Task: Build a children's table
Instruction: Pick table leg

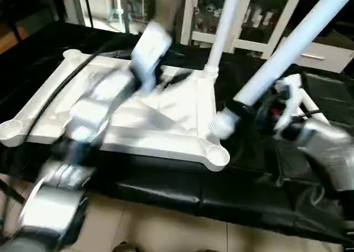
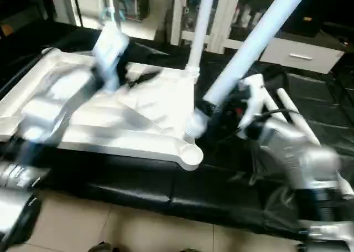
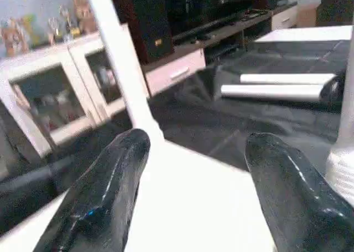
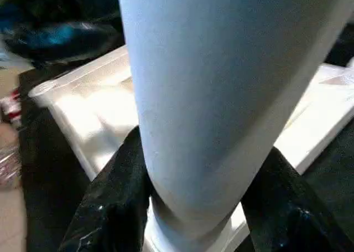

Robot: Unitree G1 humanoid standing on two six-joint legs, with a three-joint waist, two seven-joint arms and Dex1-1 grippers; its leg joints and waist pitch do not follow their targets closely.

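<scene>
**A:** Between the two black fingers of the right gripper (image 4: 193,207) sits a white leg (image 1: 287,52), pinched on both sides near its thick end. That much is plain from the right wrist view. What does it sit over?

**B:** Its lower end hangs tilted just beside the near right corner socket (image 1: 215,152) of the table top (image 1: 166,116), which lies upside down on the black cloth (image 1: 249,191). The end looks close to the socket but not in it, so I judge that leg not yet seated.

**A:** And the left gripper (image 3: 193,191)?

**B:** Its fingers stand well apart with nothing between them, hovering over the white underside of the top. The left arm reaches across the middle of the ribbing.

**A:** So what is done?

**B:** One upright leg (image 1: 224,25) stands in the far right corner socket and seems fitted. Two spare legs (image 3: 276,86) lie flat on the cloth out to the right, untouched.

**A:** And the left side of the top?

**B:** The near left socket (image 1: 12,131) is bare. The far left corner (image 1: 72,54) shows no leg either.

**A:** Roughly a quarter through, then.

**B:** By my reckoning: one leg in, one being brought to its socket, two left to pick up and fit, and after that the table to be turned onto its feet.
</scene>
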